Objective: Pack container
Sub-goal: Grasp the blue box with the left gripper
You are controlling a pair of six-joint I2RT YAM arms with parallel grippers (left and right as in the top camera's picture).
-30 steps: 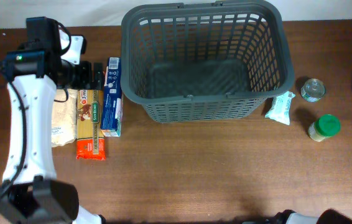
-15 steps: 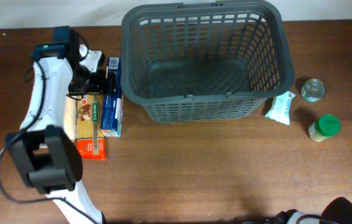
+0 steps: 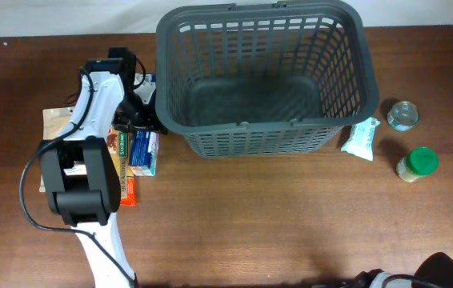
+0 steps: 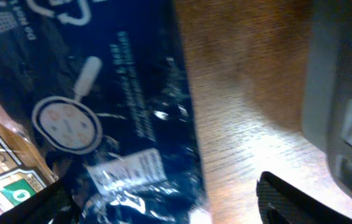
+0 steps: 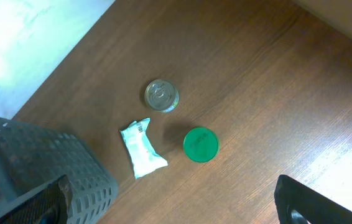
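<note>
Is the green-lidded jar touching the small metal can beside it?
Apart. The right wrist view shows a strip of bare table between the green-lidded jar and the metal can. The overhead view shows the same gap.

On my overhead view the basket (image 3: 258,142) is a big dark grey plastic one, with slotted lattice walls and a rounded rectangular rim. It stands upright with its mouth up and its long sides running parallel to the far edge of the tabletop (image 3: 250,224). It sits at that far edge, a little right of the middle. The walls taper inward to a smaller floor, and I can see part of the solid floor through the mouth. My right wrist camera catches one rounded corner of the basket (image 5: 45,165), low on the left of its view.
</note>
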